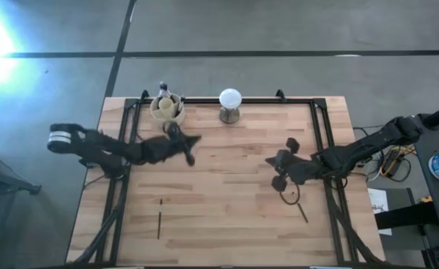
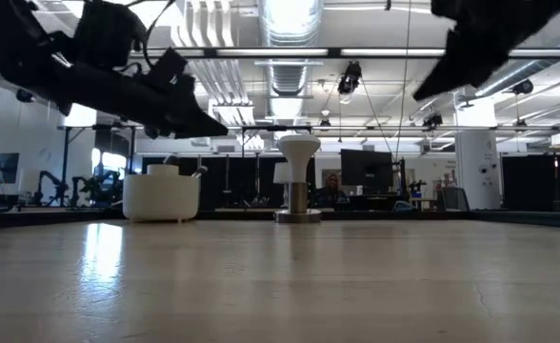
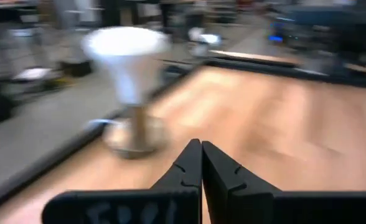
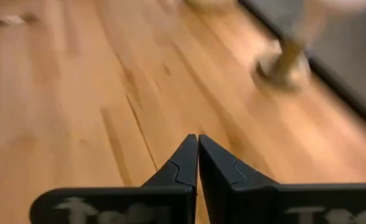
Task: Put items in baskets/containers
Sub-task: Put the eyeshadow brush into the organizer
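At the far edge of the wooden table (image 1: pixel 227 187), toward its left corner, stands the cream cup (image 1: pixel 166 109), with a few brushes (image 1: pixel 163 90) already upright inside it; the low view shows the same cup (image 2: pixel 161 195) sitting on the tabletop with thin handles poking above its rim. Just to the right of it along that far edge stands the white ball on its metallic stand (image 1: pixel 230 104), which the left wrist view catches close up and blurred (image 3: pixel 128 74).

The left gripper (image 1: pixel 190 153) hangs above the table just in front of the cup, its arm reaching in from the left side. In the left wrist view its two dark fingers (image 3: pixel 186 171) are pressed together tip to tip with nothing between them.

The right gripper (image 1: pixel 279 170) is over the right half of the table, well apart from the cup. Its fingers (image 4: pixel 183 165) also meet at the tips, holding nothing, with bare wood beneath them.

Two brushes lie loose on the table: one thin dark one near the front left, its pale metal band making it look like two pieces, and one (image 1: pixel 302 213) near the front right, just in front of the right gripper
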Action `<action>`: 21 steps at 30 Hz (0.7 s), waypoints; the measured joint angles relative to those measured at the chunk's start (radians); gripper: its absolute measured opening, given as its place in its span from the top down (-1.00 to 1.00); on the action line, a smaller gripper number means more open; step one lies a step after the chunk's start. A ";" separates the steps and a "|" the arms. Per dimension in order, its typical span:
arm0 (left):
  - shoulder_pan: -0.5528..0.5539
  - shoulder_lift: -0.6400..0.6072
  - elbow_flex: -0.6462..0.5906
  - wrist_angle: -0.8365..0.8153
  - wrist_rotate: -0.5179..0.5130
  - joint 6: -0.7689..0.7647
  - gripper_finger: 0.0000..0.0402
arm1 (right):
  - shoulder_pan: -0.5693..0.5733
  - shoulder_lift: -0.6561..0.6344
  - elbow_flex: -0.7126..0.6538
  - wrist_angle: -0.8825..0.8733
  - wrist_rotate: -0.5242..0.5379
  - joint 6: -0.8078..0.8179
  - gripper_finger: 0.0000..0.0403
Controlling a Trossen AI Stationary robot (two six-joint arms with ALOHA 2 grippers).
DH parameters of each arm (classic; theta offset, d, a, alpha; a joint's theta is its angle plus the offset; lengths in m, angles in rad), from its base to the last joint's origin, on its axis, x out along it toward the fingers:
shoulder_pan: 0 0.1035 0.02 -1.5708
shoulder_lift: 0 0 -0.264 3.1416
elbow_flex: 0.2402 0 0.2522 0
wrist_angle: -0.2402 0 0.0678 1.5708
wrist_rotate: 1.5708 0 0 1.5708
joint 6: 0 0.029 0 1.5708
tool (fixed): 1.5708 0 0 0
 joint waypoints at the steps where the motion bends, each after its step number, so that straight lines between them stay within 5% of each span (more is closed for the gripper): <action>1: -0.044 0.000 -0.005 -0.002 0.001 0.000 0.98 | 0.001 -0.002 0.000 -0.054 0.000 0.059 0.96; 5: -0.196 0.018 -0.012 0.011 0.000 -0.017 1.00 | 0.002 0.015 0.000 -0.220 -0.033 0.284 0.96; 11: -0.348 0.083 -0.010 0.092 -0.001 -0.048 1.00 | 0.042 0.101 -0.002 -0.385 -0.244 0.532 0.87; 21: -0.380 0.182 0.007 0.147 -0.014 -0.069 1.00 | 0.243 0.272 -0.005 -0.465 -0.354 0.923 0.53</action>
